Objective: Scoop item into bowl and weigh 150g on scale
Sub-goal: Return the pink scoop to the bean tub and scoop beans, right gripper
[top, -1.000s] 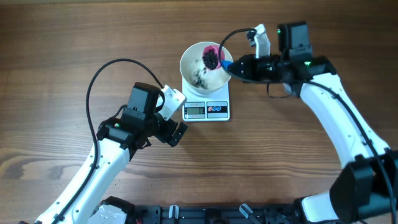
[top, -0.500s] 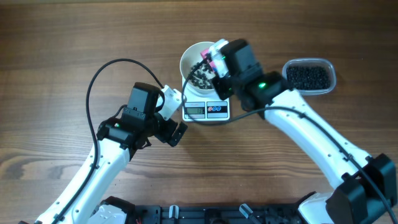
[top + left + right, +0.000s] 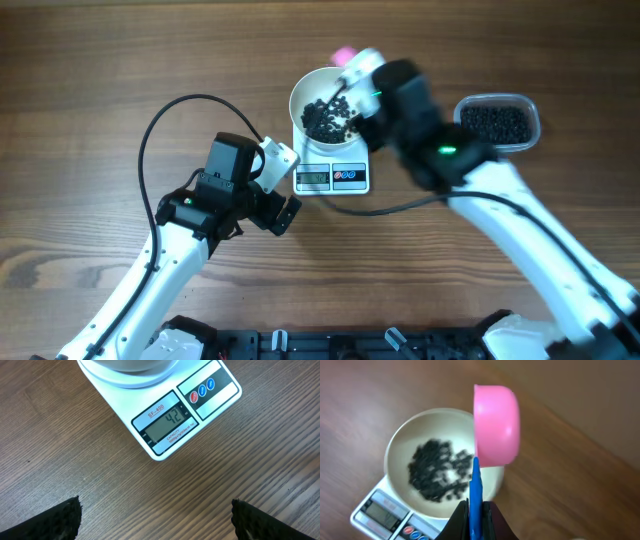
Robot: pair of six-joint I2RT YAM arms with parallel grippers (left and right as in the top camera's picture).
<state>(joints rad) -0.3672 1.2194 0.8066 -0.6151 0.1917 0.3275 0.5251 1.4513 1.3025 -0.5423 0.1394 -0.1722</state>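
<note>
R fingers [image 3: 461, 522] are clamping the scoop [image 3: 494, 425], tipping at the bowl [image 3: 294, 100] rim's 1 o'clock, beans [image 3: 322, 120] sitting inside on the scale [image 3: 332, 178], L fingers [image 3: 50, 522] gaping; blurry, but stragglers prob. risk dropping onto the counter [image 3: 100, 80].

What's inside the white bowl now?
Black beans piled in the bowl's middle, bare white floor around them. Overhead, the right arm hides its right rim.

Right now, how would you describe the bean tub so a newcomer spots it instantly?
On the wooden table, find the white scale carrying the round white bowl. Beyond the right arm from it sits a clear tub of black beans. Unlike the bowl, it is transparent, oblong and rests directly on the wood.
</note>
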